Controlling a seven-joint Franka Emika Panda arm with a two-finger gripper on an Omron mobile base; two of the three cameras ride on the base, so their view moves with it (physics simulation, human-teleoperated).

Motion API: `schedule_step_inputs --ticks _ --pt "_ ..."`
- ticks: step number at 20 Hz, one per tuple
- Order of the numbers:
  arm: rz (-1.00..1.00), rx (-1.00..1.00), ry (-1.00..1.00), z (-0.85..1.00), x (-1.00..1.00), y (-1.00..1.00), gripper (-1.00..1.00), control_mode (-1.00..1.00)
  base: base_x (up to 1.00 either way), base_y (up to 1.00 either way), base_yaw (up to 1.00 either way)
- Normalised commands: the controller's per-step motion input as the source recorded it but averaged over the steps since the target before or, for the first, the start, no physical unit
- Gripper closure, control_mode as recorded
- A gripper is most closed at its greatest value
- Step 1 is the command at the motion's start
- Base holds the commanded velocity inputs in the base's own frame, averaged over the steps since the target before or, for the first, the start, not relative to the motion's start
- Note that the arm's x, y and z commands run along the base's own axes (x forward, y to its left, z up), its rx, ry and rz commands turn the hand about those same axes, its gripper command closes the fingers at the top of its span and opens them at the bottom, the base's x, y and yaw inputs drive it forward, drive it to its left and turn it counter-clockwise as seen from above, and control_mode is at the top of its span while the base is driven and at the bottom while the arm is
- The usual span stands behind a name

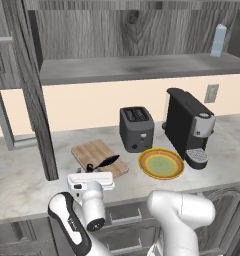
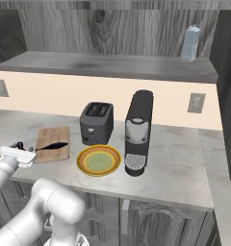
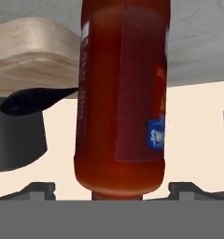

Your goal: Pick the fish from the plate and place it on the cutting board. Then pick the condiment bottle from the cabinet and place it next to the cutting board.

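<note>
Gleaming dark-red condiment bottle [image 3: 121,98], blue-tagged

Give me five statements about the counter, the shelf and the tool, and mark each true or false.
1. The fish lies on the cutting board. True.
2. The plate holds the fish. False: the plate is bare.
3. The red bottle sits between the tool's open fingers. True.
4. The pale bottle stands on the counter. False: it stands on the cabinet shelf.
5. The toaster stands right of the coffee machine. False: it stands left of it.
</note>
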Motion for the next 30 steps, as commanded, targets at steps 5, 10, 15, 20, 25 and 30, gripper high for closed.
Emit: schedule_step_inputs --ticks 5,10,15,20,25,30 --pt "0.00 0.08 0.00 -0.06 0.00 -0.01 -1.00 -1.00 0.00 0.00 0.00" --pt "0.00 0.05 -0.01 -0.01 -0.13 0.00 -1.00 -1.00 0.00 0.00 0.00" --pt "0.00 0.02 -0.08 0.00 -0.35 0.00 -1.00 -1.00 0.00 0.00 0.00" --pt "0.00 0.02 -0.13 0.00 -0.51 -0.04 -1.00 -1.00 0.00 0.00 0.00" --pt "0.00 0.02 -0.18 0.02 -0.70 -0.08 -1.00 -1.00 0.00 0.00 0.00" --pt "0.00 0.00 -0.24 0.21 -0.84 -0.01 -1.00 -1.00 0.00 0.00 0.00"
